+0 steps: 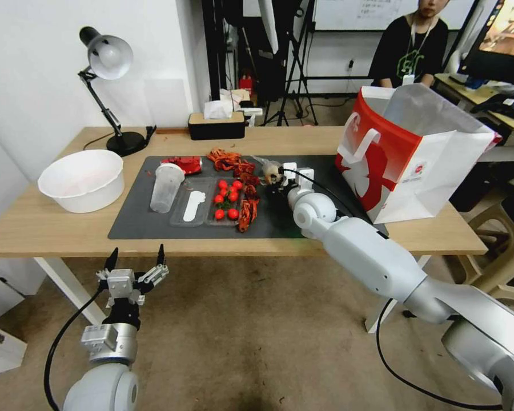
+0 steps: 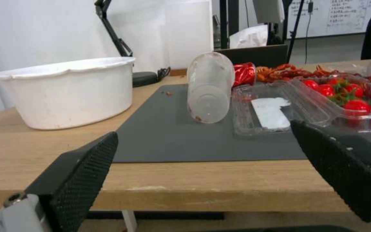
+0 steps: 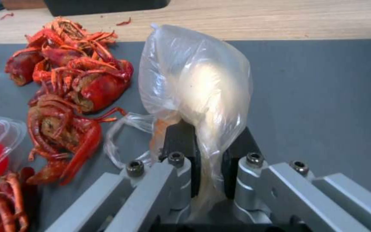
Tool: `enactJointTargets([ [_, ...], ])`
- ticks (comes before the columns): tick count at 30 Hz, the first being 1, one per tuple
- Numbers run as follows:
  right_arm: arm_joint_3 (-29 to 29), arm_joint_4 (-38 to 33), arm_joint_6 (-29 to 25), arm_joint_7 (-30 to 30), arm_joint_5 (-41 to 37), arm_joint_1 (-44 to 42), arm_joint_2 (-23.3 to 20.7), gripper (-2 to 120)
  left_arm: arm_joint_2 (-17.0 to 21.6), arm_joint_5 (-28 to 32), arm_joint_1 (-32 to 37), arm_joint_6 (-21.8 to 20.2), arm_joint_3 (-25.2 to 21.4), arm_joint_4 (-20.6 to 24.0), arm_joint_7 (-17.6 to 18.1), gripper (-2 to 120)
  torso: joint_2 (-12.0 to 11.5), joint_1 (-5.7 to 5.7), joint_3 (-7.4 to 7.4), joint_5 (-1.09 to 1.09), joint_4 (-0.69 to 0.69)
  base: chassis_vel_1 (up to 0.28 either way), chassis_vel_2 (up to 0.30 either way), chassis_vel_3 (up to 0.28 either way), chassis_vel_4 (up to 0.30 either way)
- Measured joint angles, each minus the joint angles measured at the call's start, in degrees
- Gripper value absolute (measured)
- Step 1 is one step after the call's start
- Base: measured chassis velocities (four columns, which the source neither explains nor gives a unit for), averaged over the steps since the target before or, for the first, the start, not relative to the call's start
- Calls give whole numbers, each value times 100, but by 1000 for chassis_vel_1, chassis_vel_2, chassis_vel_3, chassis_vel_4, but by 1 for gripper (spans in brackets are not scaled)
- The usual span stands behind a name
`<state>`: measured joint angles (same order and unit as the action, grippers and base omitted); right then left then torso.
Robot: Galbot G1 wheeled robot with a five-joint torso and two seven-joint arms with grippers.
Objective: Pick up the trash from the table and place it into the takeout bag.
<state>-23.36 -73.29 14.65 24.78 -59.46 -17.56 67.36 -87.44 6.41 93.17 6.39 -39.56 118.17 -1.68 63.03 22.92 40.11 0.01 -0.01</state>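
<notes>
Right end effector [image 3: 209, 151] pinching clear wrap [image 3: 198, 83] (pale beige lump inside).

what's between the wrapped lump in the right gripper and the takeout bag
Nothing visible. The right gripper is shut on the clear wrap with beige lump, and bare dark mat lies between it and the takeout bag, whose mouth is open.

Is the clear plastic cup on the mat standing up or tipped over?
Tipped over. The clear plastic cup lies on its side on the dark mat, beside the clear tray; the left wrist view shows its round base facing the camera.
</notes>
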Motion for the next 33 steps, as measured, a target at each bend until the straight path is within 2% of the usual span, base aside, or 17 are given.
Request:
enactJointTargets([
  [8,348,-1041,85,345,-32,-201,-346,7,7,0,-23,0,2,-22,0,100,0,0,0,0,0,0,0,0,0],
  [9,492,-1493,149,454,-32,-254,-493,7,2,-5,-33,0,19,-34,-1,100,0,0,0,-1,0,0,0,0,0],
  [15,823,-2334,207,496,-46,-371,-794,7,-9,-23,-44,-1,41,-48,-2,100,0,0,-1,-2,1,0,0,0,0],
  [18,1361,-3051,318,545,-71,-467,-1096,7,-11,-36,-42,-1,45,-50,-3,100,0,0,-1,0,1,0,0,0,0],
  [23,1903,-3451,652,784,-127,-424,-1364,7,-16,-53,-39,-2,62,-49,-4,100,0,0,-1,1,1,0,0,0,0],
  [26,2375,-3578,894,1002,-198,-294,-1714,7,-22,-70,-41,-3,82,-49,-7,100,0,0,-1,0,0,0,0,0,0],
  [28,2489,-3578,940,1032,-209,-282,-1781,7,-24,-73,-41,-3,88,-49,-8,100,0,0,-1,0,0,0,0,0,0],
  [30,2883,-3557,1098,1180,-240,-267,-1965,7,-27,-84,-45,-5,105,-49,-9,100,0,0,-1,-1,0,0,0,0,0],
  [33,3019,-3526,1157,1240,-260,-278,-2018,7,-28,-90,-45,-6,113,-49,-11,100,0,0,-1,-1,1,0,0,0,0],
])
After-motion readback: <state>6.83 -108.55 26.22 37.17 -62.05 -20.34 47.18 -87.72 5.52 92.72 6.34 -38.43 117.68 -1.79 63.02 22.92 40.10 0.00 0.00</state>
